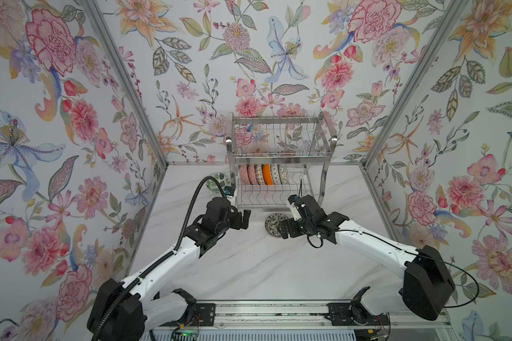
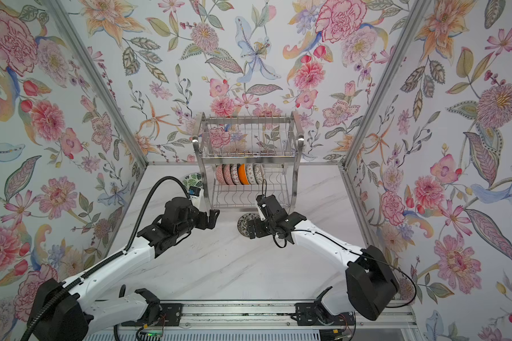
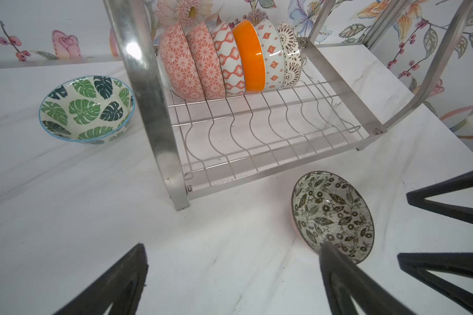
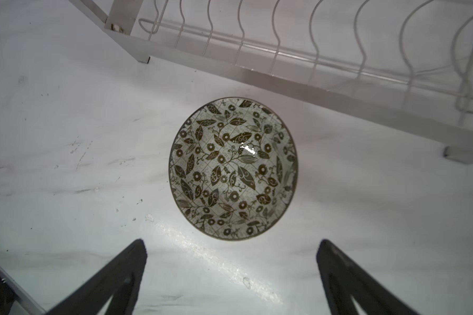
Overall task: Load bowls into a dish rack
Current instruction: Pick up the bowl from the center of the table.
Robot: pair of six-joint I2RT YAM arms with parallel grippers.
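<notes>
Top views: mounted high behind the arms (image 1: 166, 259), looking down and forward over the whole table (image 1: 249, 271) to the dish rack (image 1: 278, 161); nearly identical.
Left wrist: low and near, facing the dish rack's lower tier obliquely.
Right wrist: close, looking steeply down on the black-patterned bowl (image 4: 232, 169).
Shared: that bowl and the dish rack's front rail appear in all views.

Bowls (image 3: 249, 54) stand in the rack (image 3: 145, 109); one bowl (image 3: 333, 215) lies before it.
</notes>
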